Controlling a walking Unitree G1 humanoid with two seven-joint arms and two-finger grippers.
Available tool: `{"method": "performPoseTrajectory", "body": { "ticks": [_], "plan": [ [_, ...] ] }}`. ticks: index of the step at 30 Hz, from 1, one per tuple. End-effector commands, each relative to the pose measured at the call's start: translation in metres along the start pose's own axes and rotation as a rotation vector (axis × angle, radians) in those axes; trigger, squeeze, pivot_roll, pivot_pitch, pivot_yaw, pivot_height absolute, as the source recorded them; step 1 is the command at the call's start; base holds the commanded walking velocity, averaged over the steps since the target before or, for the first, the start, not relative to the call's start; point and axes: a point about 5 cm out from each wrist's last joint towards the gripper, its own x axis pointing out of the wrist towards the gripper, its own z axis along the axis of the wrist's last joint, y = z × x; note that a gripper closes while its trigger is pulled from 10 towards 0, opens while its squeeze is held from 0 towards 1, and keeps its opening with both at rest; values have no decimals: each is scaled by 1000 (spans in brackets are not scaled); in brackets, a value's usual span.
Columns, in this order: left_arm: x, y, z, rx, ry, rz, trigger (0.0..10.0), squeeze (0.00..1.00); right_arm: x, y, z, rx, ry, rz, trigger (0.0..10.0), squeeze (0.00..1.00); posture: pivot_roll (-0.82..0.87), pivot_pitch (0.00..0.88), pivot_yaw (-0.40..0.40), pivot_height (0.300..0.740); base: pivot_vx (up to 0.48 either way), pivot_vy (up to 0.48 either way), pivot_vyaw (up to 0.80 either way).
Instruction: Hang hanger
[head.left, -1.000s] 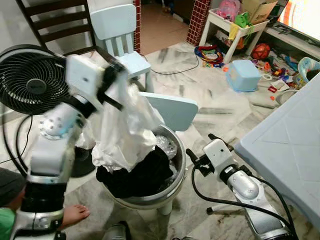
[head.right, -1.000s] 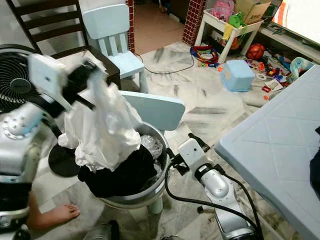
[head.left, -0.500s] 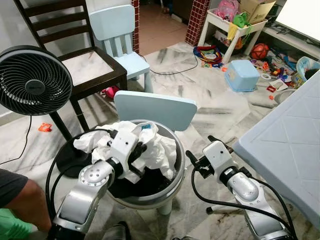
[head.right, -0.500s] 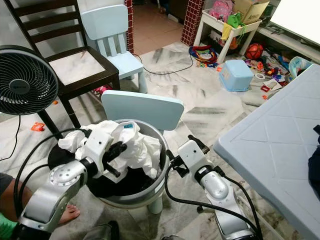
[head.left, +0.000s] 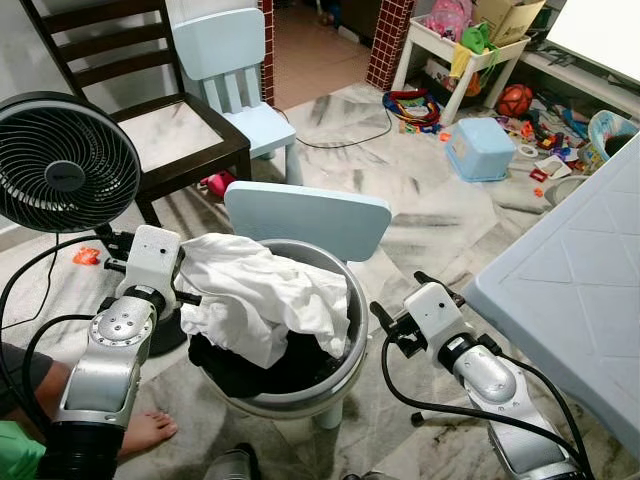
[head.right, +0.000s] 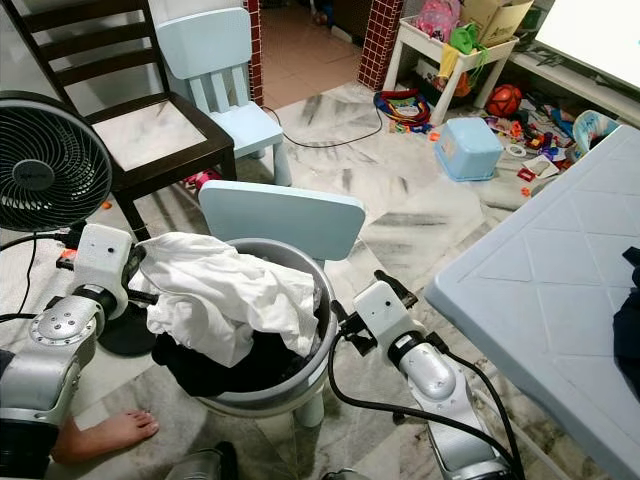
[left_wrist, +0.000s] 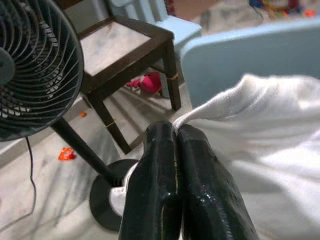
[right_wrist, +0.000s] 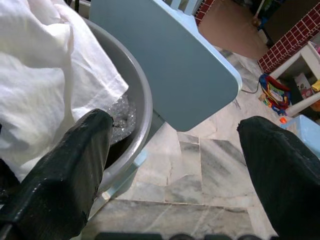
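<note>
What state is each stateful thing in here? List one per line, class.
left gripper: fingers shut, gripping the edge of the white cloth
right gripper: fingers open, holding nothing
white cloth: crumpled, draped over the basin's rim
grey basin: full of clothes, on a pale blue chair
fan: upright

Soft white cloth (head.left: 265, 300); smooth, seemingly metal basin (head.left: 350, 355); glossy marble floor (head.left: 420, 200).
</note>
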Motion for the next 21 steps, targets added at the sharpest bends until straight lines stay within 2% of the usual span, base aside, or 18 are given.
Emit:
{"method": "performPoseTrajectory", "body": {
  "ticks": [1,3,4,5,7,8,9,10,13,15,17,18,19,21],
  "plan": [
    [-3,-5,17,-23,-76,27,10000,1000,-3,-3,-1,-10,5,-6,10000,0,22,139,-72,740,0,0,0],
    [-8,-15,22,-83,-111,50,10000,1000,-3,-3,-1,-10,5,-7,10000,0,22,139,-72,740,0,0,0],
    [-13,-27,24,-212,-111,46,10000,1000,-3,-2,-1,-10,5,-6,10000,0,24,139,-73,740,0,0,0],
    [-15,-31,24,-251,-108,45,10000,1000,-3,-2,-1,-10,5,-6,10000,0,24,139,-73,740,0,0,0],
    [-18,-39,25,-308,-95,25,10000,1000,-3,-2,0,-9,5,-5,10000,0,25,138,-73,740,0,0,0],
    [-21,-51,25,-393,-75,-27,10000,1000,-2,-2,0,-8,4,-5,10000,0,25,137,-72,740,0,0,0],
    [-23,-56,26,-419,-70,-47,10000,1000,-2,-2,0,-8,4,-5,10000,0,26,137,-73,740,0,0,0],
    [-29,-69,28,-465,-46,-112,10000,1000,-2,-2,0,-8,4,-6,10000,0,29,136,-72,740,0,0,0],
    [-34,-77,26,-506,1,-134,10000,1000,-1,-3,0,-9,4,-6,10000,0,32,135,-71,740,0,0,0],
    [-39,-96,21,-656,133,-196,10000,1000,0,-3,1,-8,1,-7,10000,0,38,131,-71,740,0,0,0],
    [-39,-104,22,-732,162,-226,10000,1000,1,-2,1,-7,-2,-6,10000,0,36,128,-71,740,0,0,0],
    [-39,-104,22,-732,162,-226,10000,1000,1,-2,1,-7,-2,-6,10000,0,36,128,-71,740,0,0,0],
    [-40,-111,25,-800,187,-252,10000,1000,3,-1,3,-8,-6,-4,10000,0,32,124,-70,740,0,0,0],
    [-40,-118,26,-814,238,-288,10000,1000,3,-1,4,-10,-11,-3,10000,0,30,119,-69,740,0,0,0]
  ]
}}
